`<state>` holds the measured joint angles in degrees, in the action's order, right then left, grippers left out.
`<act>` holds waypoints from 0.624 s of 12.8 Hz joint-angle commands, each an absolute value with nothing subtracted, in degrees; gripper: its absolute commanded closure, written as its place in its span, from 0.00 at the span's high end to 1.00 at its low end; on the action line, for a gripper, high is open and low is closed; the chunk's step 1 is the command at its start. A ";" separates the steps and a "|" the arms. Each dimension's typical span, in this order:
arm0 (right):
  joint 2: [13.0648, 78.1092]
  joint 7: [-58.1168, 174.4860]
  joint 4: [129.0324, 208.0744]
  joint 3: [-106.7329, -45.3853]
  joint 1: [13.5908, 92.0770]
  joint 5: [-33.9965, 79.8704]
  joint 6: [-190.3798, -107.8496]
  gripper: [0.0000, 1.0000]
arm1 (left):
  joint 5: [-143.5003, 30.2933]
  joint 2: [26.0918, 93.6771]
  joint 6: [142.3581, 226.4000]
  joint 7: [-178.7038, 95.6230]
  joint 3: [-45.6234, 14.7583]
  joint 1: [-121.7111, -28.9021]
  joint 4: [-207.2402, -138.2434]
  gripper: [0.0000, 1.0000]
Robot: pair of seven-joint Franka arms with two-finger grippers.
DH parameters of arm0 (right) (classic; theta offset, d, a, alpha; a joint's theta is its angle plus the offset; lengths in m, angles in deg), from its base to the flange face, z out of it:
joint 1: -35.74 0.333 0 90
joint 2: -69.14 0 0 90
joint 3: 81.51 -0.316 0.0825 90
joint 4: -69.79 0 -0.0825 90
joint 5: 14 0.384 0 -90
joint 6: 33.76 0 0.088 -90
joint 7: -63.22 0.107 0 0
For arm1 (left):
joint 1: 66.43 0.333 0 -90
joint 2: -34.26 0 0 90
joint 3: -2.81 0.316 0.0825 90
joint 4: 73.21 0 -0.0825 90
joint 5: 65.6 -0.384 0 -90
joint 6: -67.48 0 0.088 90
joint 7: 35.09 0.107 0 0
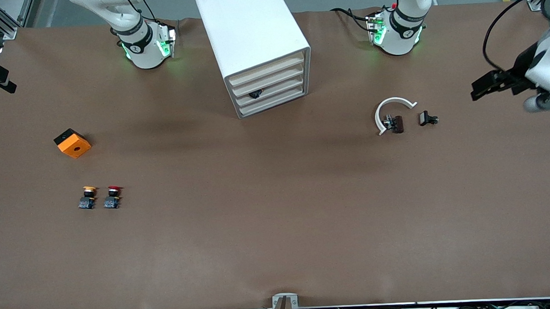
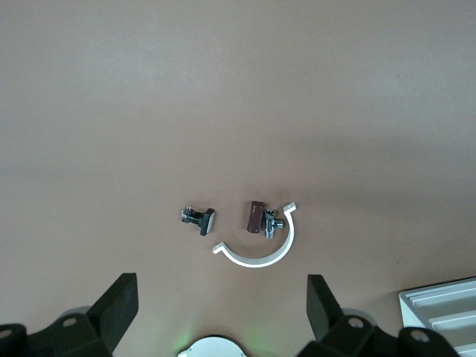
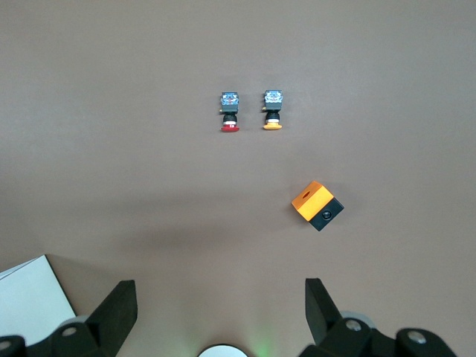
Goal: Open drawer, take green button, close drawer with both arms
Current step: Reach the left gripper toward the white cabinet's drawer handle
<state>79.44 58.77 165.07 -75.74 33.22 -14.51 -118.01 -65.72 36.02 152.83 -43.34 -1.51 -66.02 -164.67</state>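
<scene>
The white cabinet (image 1: 256, 39) stands between the two arm bases, its four drawers (image 1: 272, 87) looking pushed in. A small dark thing (image 1: 256, 94) shows at the front of the third drawer from the top. The green button is not in view. My left gripper (image 1: 478, 90) is open and empty, up in the air at the left arm's end of the table; in the left wrist view (image 2: 221, 286) a white ring clamp and small dark parts lie on the table ahead of it. My right gripper (image 1: 7, 82) is open and empty, in the air at the right arm's end; the right wrist view (image 3: 219, 286) shows a red-capped button, a yellow-capped button and an orange box on the table ahead of it.
A yellow-capped button (image 1: 89, 196) and a red-capped button (image 1: 113, 196) stand side by side toward the right arm's end, an orange box (image 1: 72, 143) farther from the front camera. A white ring clamp (image 1: 394, 114) and small dark parts (image 1: 426, 118) lie toward the left arm's end.
</scene>
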 commanded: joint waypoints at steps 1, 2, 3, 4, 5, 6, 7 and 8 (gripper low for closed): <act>80.74 59.53 166.30 -76.32 32.22 -14.00 -118.40 1.00 | -63.94 41.45 154.66 -43.26 -2.46 -67.22 -163.91 1.00; 80.74 59.53 166.30 -76.32 32.22 -14.00 -118.40 1.00 | -62.19 43.30 155.54 -43.35 -2.64 -67.40 -164.00 1.00; 80.74 59.53 166.30 -76.32 32.22 -14.00 -118.31 1.00 | -60.51 44.97 156.59 -43.44 -2.91 -67.49 -164.43 1.00; 80.74 59.53 166.30 -76.32 32.22 -14.00 -118.31 1.00 | -59.28 46.38 157.91 -43.87 -3.60 -67.49 -165.13 1.00; 80.65 59.44 166.21 -76.32 32.22 -14.00 -118.40 1.00 | -58.92 47.70 159.57 -45.79 -4.57 -67.49 -165.92 1.00; 80.57 59.44 165.95 -76.32 32.31 -14.08 -118.48 1.00 | -58.92 49.02 161.42 -47.81 -6.14 -67.49 -166.45 1.00; 80.56 59.44 165.77 -76.32 32.31 -14.08 -118.48 1.00 | -58.92 50.77 163.35 -50.62 -7.81 -67.57 -166.72 1.00; 80.56 59.44 165.68 -76.32 32.31 -14.08 -118.48 1.00 | -58.92 52.61 165.02 -54.30 -9.31 -67.92 -166.81 1.00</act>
<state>79.46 58.78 165.14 -75.74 33.22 -14.51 -118.17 -59.55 50.58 162.52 -49.42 -6.86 -67.64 -166.52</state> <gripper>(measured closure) 0.000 0.000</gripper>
